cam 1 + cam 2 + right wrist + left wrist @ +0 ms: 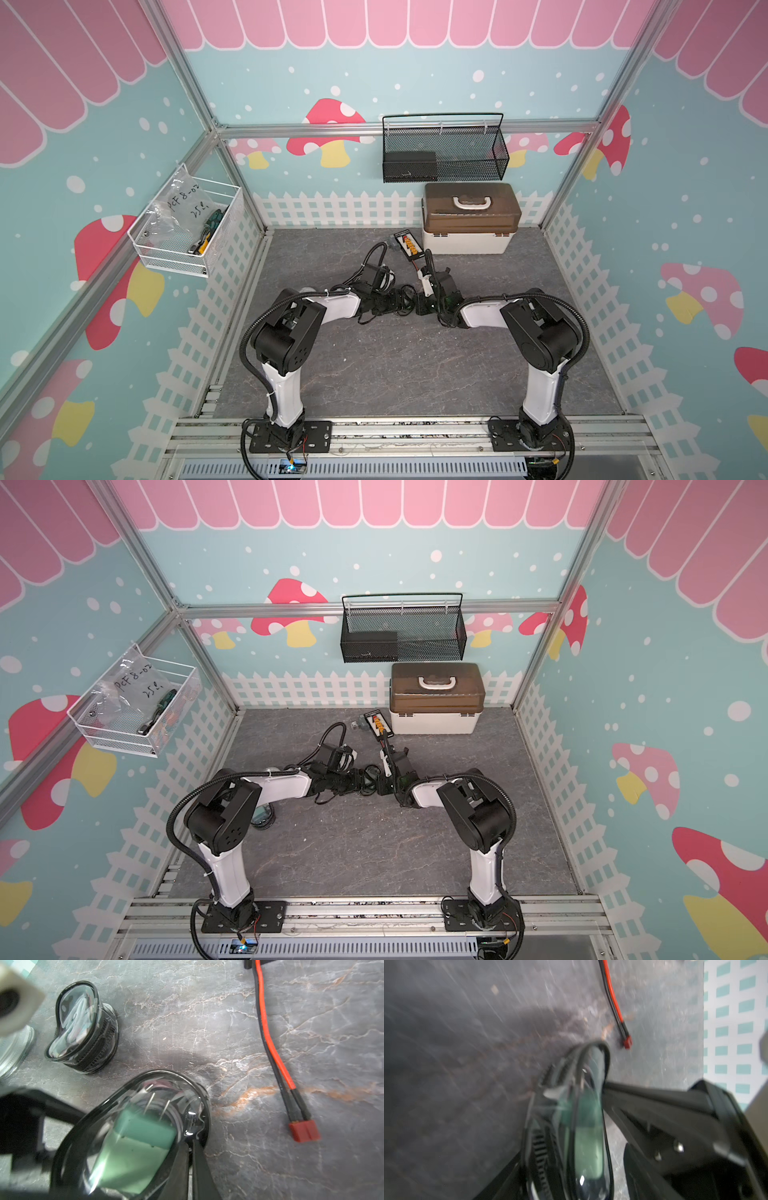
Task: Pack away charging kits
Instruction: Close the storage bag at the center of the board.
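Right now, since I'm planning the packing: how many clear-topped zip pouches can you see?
2. The green-adapter pouch is pinched at its rim by the right gripper; the white-cable pouch lies on the table nearby. Others may be hidden from view.

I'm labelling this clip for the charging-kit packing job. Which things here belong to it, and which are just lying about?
Job: clear pouch holding a teal adapter, pinched at its rim by the right end effector; second pouch holding white cable.
Lying about: connector board; red-black wire; glass jar; white box with brown lid.
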Action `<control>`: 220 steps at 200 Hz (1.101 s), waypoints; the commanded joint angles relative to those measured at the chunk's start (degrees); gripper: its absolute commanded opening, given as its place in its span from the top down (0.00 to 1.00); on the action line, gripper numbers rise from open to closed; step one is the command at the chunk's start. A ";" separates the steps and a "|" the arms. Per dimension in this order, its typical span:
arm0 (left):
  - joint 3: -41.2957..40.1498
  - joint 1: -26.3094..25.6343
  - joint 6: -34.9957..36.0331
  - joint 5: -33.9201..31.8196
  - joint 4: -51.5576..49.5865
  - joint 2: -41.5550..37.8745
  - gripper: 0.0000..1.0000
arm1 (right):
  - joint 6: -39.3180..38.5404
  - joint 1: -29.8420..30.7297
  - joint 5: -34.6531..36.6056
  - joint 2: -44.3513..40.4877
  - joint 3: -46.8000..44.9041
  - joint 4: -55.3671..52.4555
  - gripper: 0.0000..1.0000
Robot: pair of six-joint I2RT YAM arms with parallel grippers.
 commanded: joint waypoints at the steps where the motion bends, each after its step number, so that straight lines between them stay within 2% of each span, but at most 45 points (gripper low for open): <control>1: -2.16 -1.05 -1.48 0.54 2.17 -1.51 0.30 | -1.46 -0.72 0.21 0.84 -1.60 -5.38 0.91; 22: -3.11 -1.60 -2.74 0.45 4.05 -1.75 0.30 | -0.54 -0.70 -0.38 0.55 -2.04 -5.84 0.88; 48: -5.28 -3.31 -5.57 0.51 8.12 -2.33 0.30 | 2.11 -0.91 -0.99 -0.80 -2.15 -8.01 0.73; 76: -9.12 -6.11 -10.06 -1.16 14.28 -3.11 0.25 | 5.87 -1.05 -4.77 -2.75 -1.99 -8.64 0.64; 104: -14.38 -6.23 -12.60 -6.45 15.75 -7.70 0.08 | 6.84 -1.06 -7.19 -2.69 -1.45 -8.97 0.64; 126: -17.39 -5.07 -13.51 -12.31 12.39 -13.46 0.01 | 6.12 -1.05 -6.86 -1.81 -0.67 -10.00 0.67; 144: -17.69 -3.87 -13.13 -14.11 9.16 -15.81 0.01 | 5.83 -1.10 -6.87 0.14 0.02 -10.35 0.67; 161: -17.40 -2.68 -13.05 -12.74 8.67 -15.37 0.01 | 5.67 -1.09 -7.14 1.43 0.81 -10.53 0.68; 191: -16.11 0.44 -14.29 -7.46 11.59 -10.83 0.04 | 5.21 -1.06 -7.59 2.99 1.73 -10.87 0.74; 220: -11.71 0.48 -14.67 -3.58 11.47 -5.49 0.09 | 4.82 -1.10 -7.24 3.10 1.39 -10.88 0.78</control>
